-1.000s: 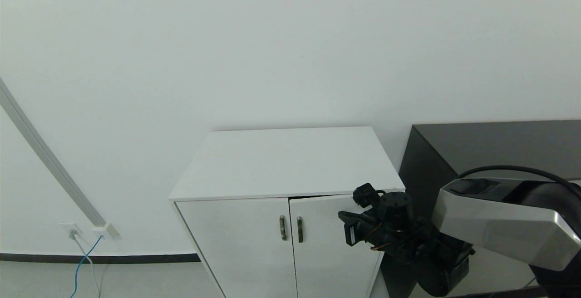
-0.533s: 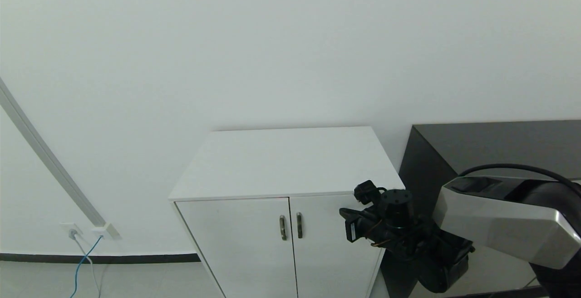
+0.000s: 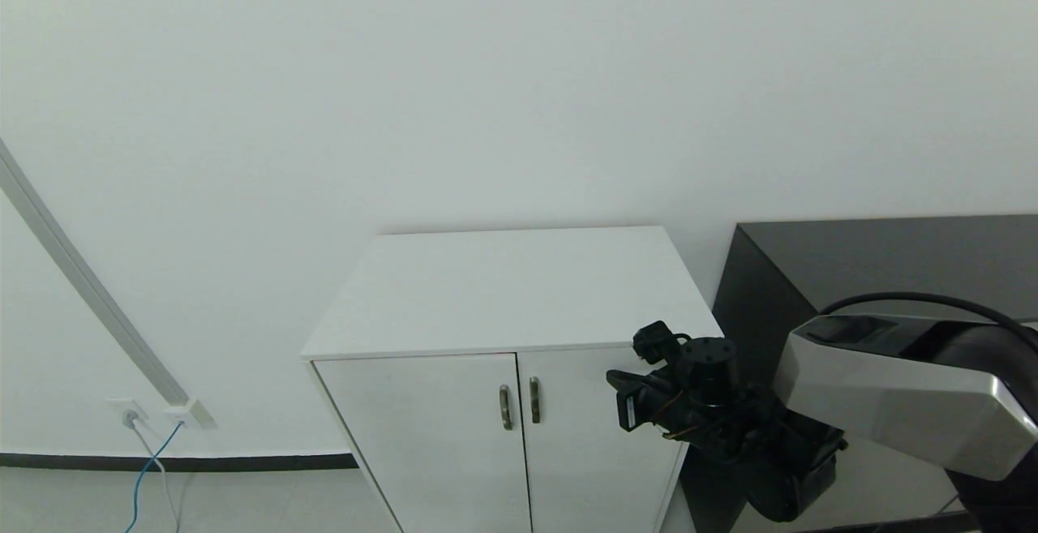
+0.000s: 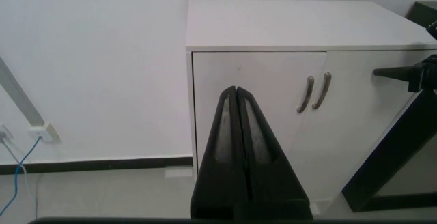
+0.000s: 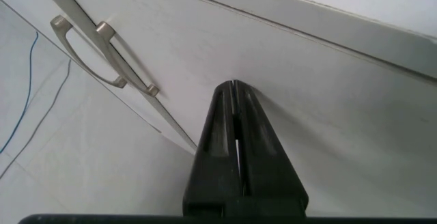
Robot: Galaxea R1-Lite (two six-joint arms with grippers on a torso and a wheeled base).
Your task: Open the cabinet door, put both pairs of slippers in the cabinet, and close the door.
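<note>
The white cabinet [image 3: 511, 290] stands against the wall with both doors flush. Its left door [image 3: 422, 436] and right door [image 3: 580, 460] each carry a metal handle [image 3: 505, 407] near the middle seam. My right gripper [image 3: 615, 380] is shut, its tips resting on the upper part of the right door [image 5: 328, 94], to the side of the handles [image 5: 102, 57]. My left gripper [image 4: 236, 89] is shut with nothing in it, held back from the cabinet's left door [image 4: 252, 135]. The left wrist view also catches the right gripper [image 4: 392, 73] at the right door.
A dark grey unit [image 3: 892, 257] stands close against the cabinet's right side. On the left, a wall conduit [image 3: 89, 290] runs down to sockets [image 3: 130, 413] with a blue cable [image 3: 150, 468]. Light floor lies in front of the cabinet.
The right door was slightly ajar a second ago, with a dark gap at its top. It now sits flush. My right gripper moved in a little with it.
</note>
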